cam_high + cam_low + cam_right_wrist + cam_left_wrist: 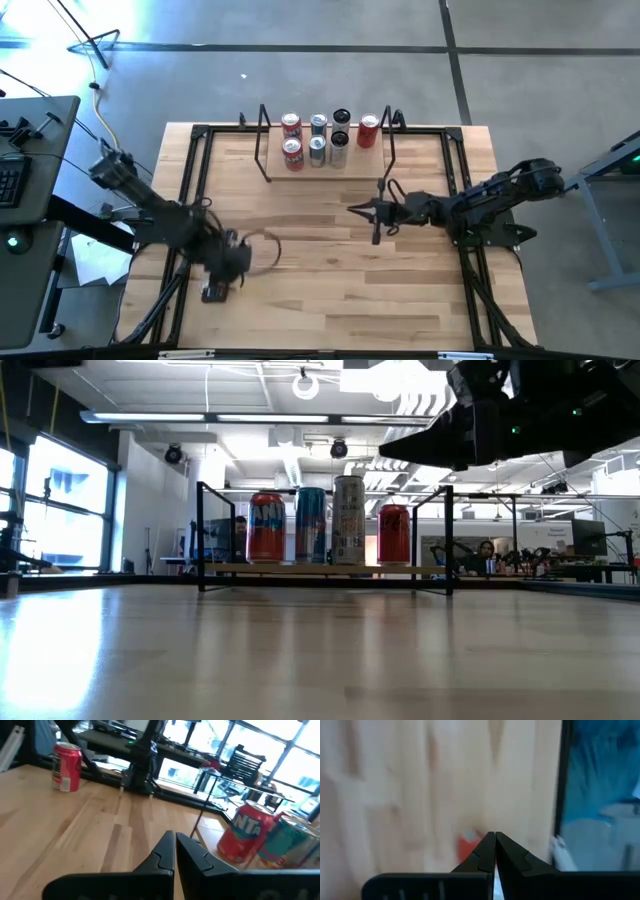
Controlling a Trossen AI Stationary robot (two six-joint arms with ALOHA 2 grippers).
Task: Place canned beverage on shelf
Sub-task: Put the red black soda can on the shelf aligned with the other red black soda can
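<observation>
On the desk, the shelf at 12 o'clock carries the cans. A red can stands loose near the left gripper. Both it and the right gripper are pressed together, empty. We fear a closed gripper would knock this can over.

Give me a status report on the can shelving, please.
Right gripper shut, empty, before shelf. Left gripper shut, empty, near red can standing on table. Shelf front unobstructed.
</observation>
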